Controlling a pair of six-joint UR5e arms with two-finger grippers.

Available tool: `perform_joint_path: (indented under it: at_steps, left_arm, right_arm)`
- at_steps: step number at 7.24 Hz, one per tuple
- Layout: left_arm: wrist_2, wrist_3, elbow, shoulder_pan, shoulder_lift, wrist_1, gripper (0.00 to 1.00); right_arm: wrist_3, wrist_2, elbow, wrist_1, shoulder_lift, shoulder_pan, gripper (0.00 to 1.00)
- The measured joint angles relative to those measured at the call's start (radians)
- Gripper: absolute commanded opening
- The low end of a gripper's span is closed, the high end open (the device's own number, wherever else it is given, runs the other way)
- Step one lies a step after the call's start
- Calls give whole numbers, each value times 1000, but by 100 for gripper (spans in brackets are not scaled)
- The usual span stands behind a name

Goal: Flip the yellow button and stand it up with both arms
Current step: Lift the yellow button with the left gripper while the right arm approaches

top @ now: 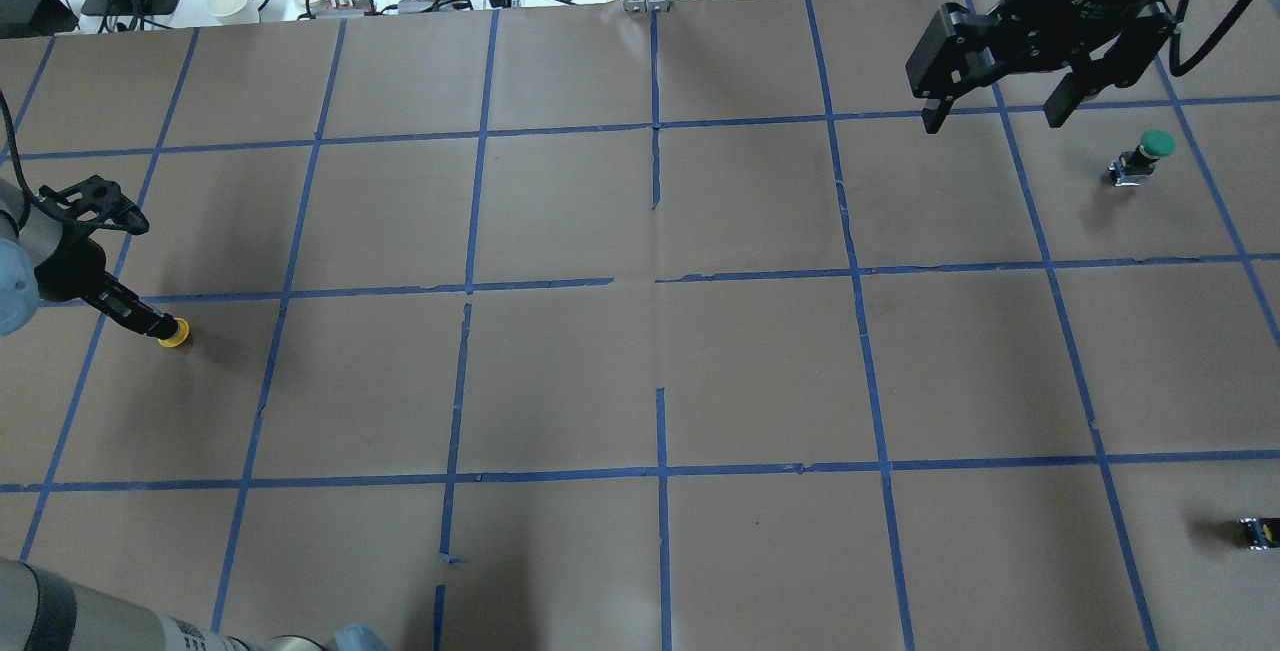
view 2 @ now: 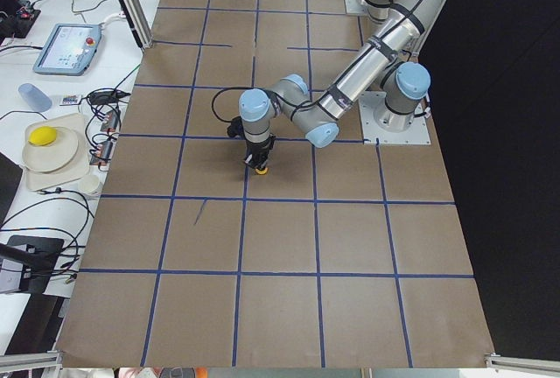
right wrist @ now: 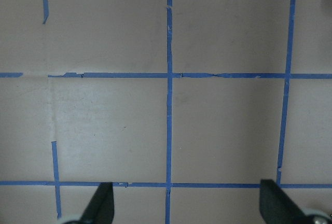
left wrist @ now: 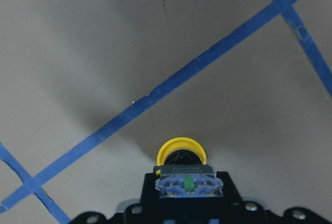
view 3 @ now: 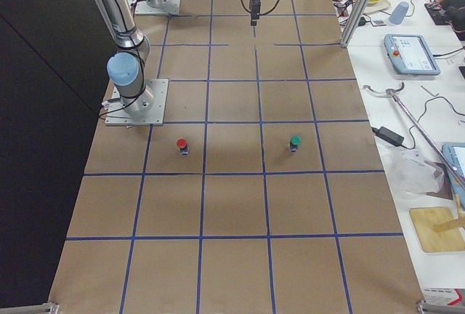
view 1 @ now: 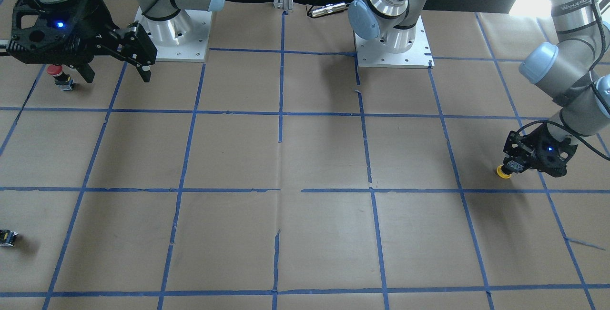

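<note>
The yellow button is held in my left gripper, which is shut on its black-grey switch body. The yellow cap points down and sits at or just above the paper. In the overhead view the button is at the far left, at the tip of the left gripper. The left wrist view shows the cap beyond the body's terminal end. My right gripper hangs open and empty, high over the far right of the table. It also shows in the front view and the right wrist view.
A red-capped button stands away from the right gripper. A green-capped button stands to its right in the overhead view. The red-capped button's black-grey body shows at the near right edge. Brown paper with blue tape lines covers the table.
</note>
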Motion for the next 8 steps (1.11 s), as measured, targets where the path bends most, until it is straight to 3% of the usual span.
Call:
perform_joint_path:
  at_steps: [2, 4, 6, 8]
  left_arm:
    - [-32, -10, 14, -17, 52, -61, 13]
    - [-144, -48, 35, -45, 132, -239, 13]
    - [-296, -171, 76, -93, 224, -487, 13]
    - [-529, -317, 118, -185, 306, -749, 13]
  right_arm:
    - [0, 2, 2, 1, -9, 1, 100]
    - [-4, -2, -7, 6, -19, 1, 100]
    - [-2, 4, -12, 58, -27, 2, 100]
    - [14, 5, -10, 49, -26, 2, 99]
